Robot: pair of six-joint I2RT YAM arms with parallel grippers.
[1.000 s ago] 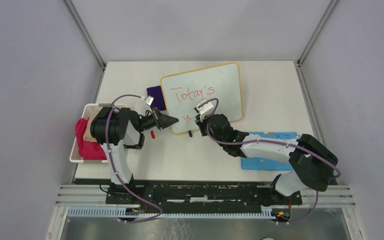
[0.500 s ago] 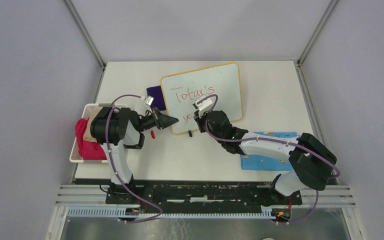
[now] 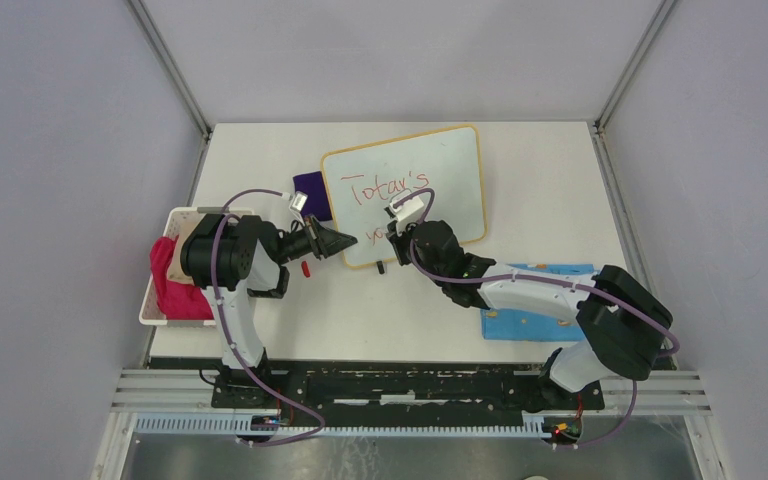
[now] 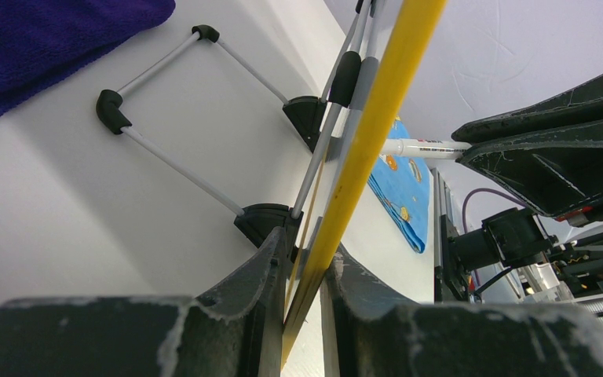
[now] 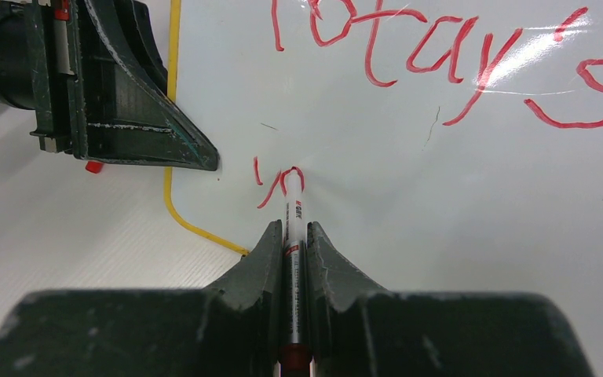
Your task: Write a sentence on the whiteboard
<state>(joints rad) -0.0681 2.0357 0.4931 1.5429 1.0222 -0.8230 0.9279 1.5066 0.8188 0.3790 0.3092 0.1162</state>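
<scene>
The whiteboard [image 3: 440, 170] with a yellow frame stands tilted on the table; its frame edge also shows in the left wrist view [image 4: 385, 102]. The sentence [image 3: 388, 186] in red reads "Totay's", with a "y" and a partial letter below it [image 5: 279, 177]. My left gripper [image 3: 350, 243] is shut on the board's lower left yellow edge [image 4: 306, 247]. My right gripper [image 3: 397, 232] is shut on a red marker [image 5: 293, 208], the jaws [image 5: 290, 232] tight on its barrel. The marker tip touches the board at the second line.
A purple cloth [image 3: 310, 190] lies behind the board's left edge. A white basket [image 3: 150, 300] with pink cloth sits at the left. A blue patterned cloth [image 3: 535, 300] lies under the right arm. A red marker cap [image 3: 306, 268] lies near the left gripper. The board's black feet [image 4: 271, 220] rest on the table.
My right gripper moved slightly up and left with the marker, and the second line grew past the "y". The left gripper has not moved.
</scene>
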